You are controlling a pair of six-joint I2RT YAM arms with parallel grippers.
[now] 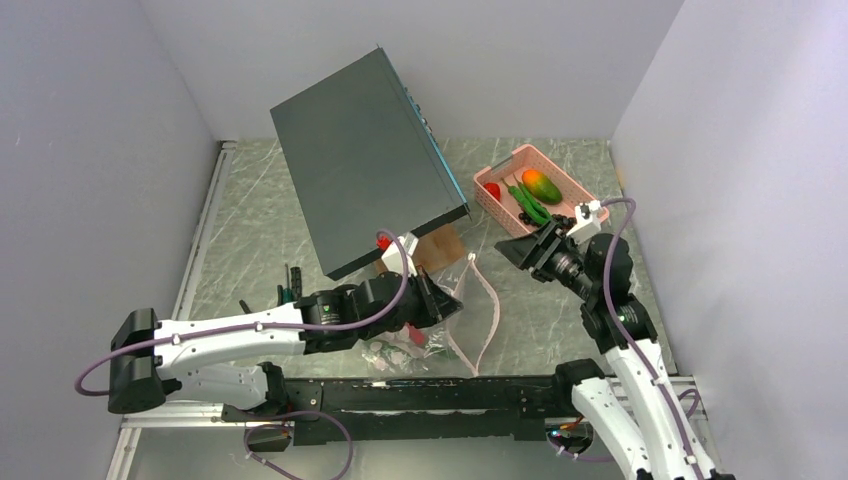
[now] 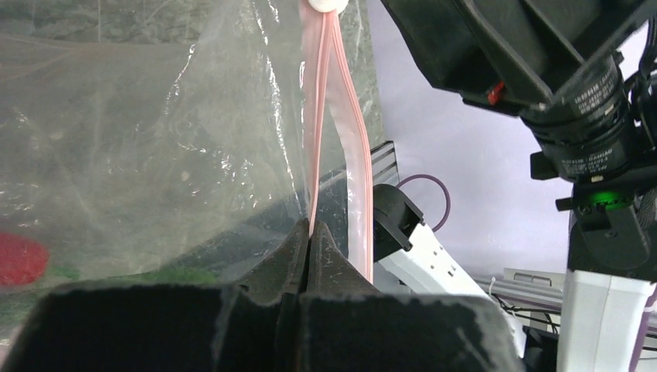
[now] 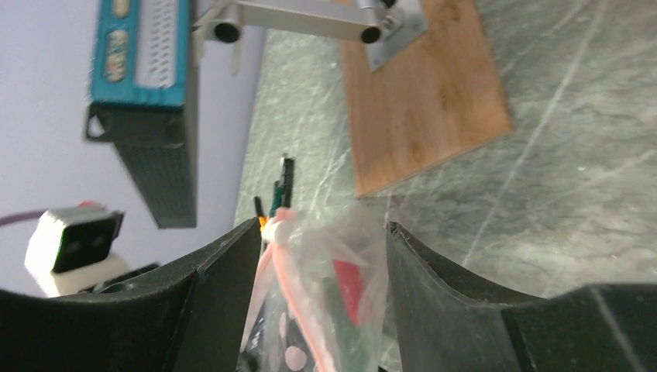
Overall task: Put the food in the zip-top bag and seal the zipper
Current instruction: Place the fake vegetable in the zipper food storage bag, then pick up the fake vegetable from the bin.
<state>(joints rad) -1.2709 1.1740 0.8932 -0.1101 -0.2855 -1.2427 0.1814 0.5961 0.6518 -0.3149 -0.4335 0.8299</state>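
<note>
Jaws of the left gripper [image 2: 310, 252] pinch the pink zipper [image 2: 331, 116] of the clear zip-top bag [image 2: 139, 155]; right gripper [image 3: 323, 232] faces it, jaws spread apart.

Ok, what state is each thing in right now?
Left gripper: shut on the zipper.
Right gripper: open, empty, by the bag.
Zipper: unsealed, its two strips apart.
Bag: mouth open, red and green food inside.
Basket: holds a mango, pods and a red piece, not bagged.
</note>
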